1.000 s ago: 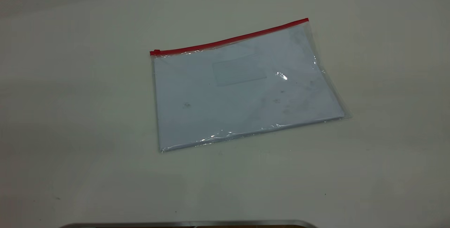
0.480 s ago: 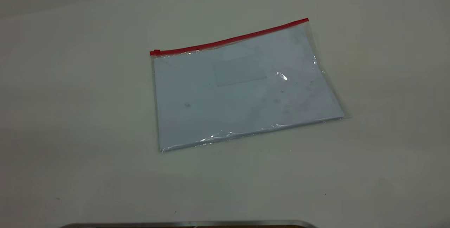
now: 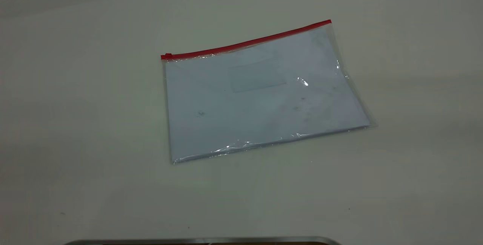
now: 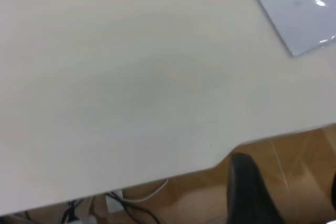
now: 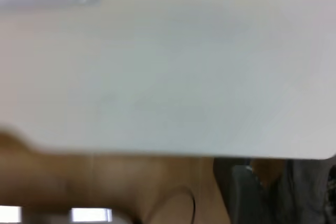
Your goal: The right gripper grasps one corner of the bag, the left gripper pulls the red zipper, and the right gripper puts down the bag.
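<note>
Nothing visible changes between the earlier exterior pictures and now: no object takes a new place on the table (image 3: 75, 124), and no gripper enters the exterior view.

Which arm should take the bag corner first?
Right. The red zipper's slider tab sits at the bag's left end, toward the left arm, so the free red corner at the right end suits the right arm. Neither arm is at the bag.

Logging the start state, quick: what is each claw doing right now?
Left claw: off the table edge, holding nothing; part open.
Right claw: off the table edge, holding nothing; part open.
</note>
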